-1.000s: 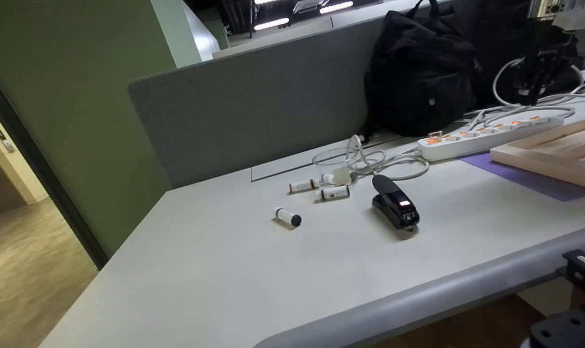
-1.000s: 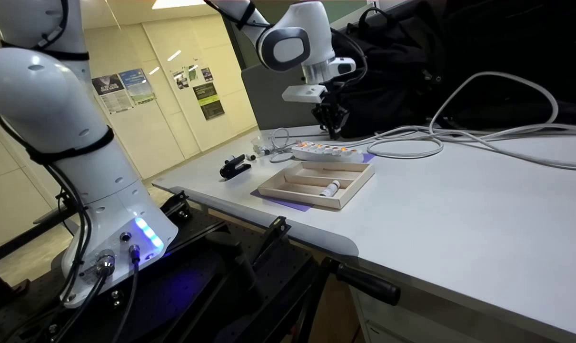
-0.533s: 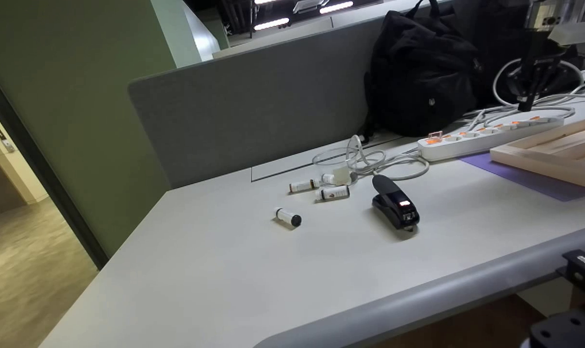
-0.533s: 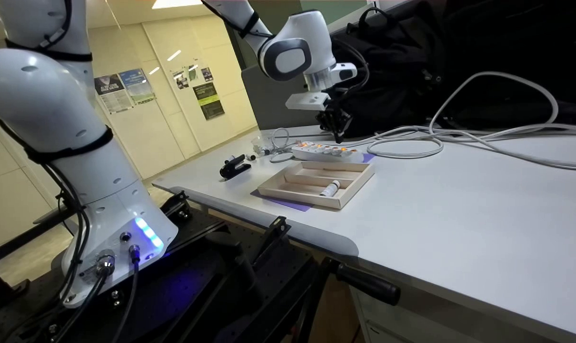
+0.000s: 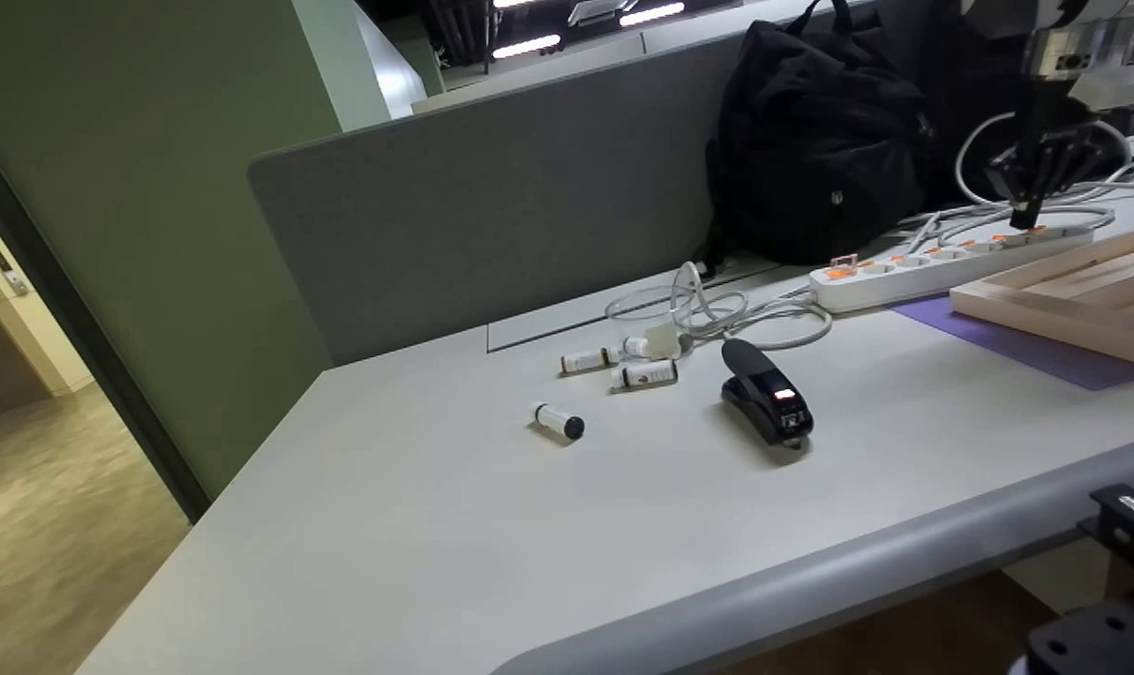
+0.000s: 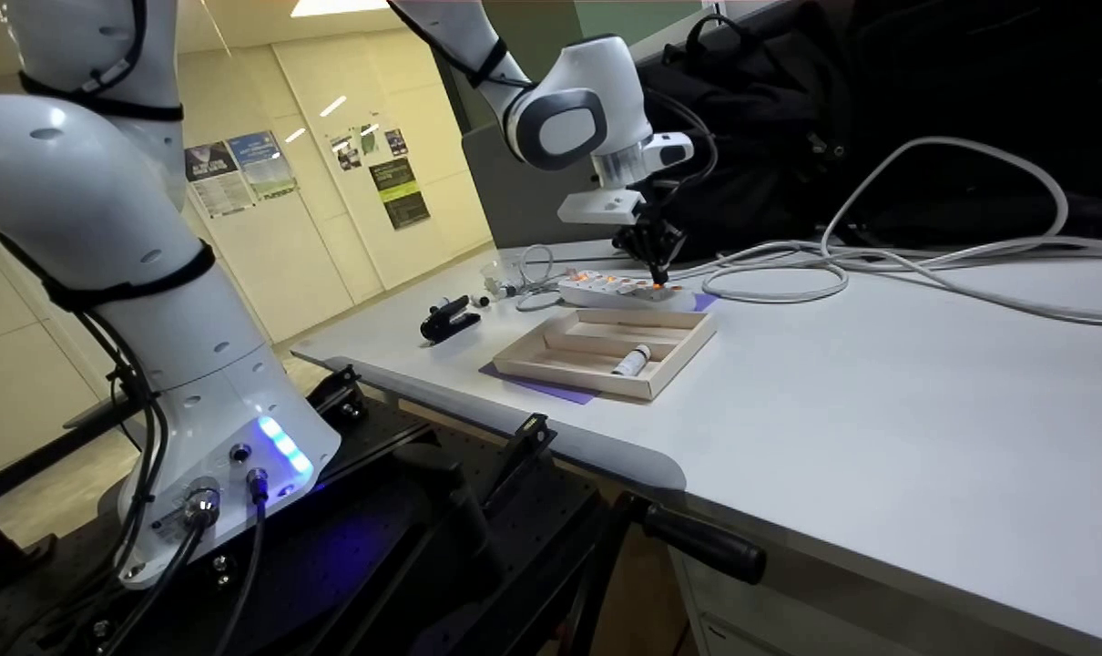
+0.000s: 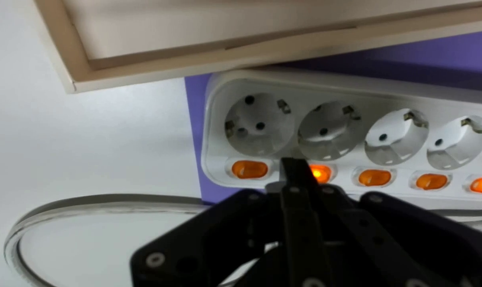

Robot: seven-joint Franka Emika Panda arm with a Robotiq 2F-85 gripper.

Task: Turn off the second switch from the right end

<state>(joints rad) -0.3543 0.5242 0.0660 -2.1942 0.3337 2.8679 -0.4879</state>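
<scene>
One lit switch, second from the end of the power strip and probably your target, sat partly hidden by your end effector, pressed together; contact unclear. From here, an off-centre press risked missing it or tripping the end switch; too hard a shove risked sliding the power strip
</scene>
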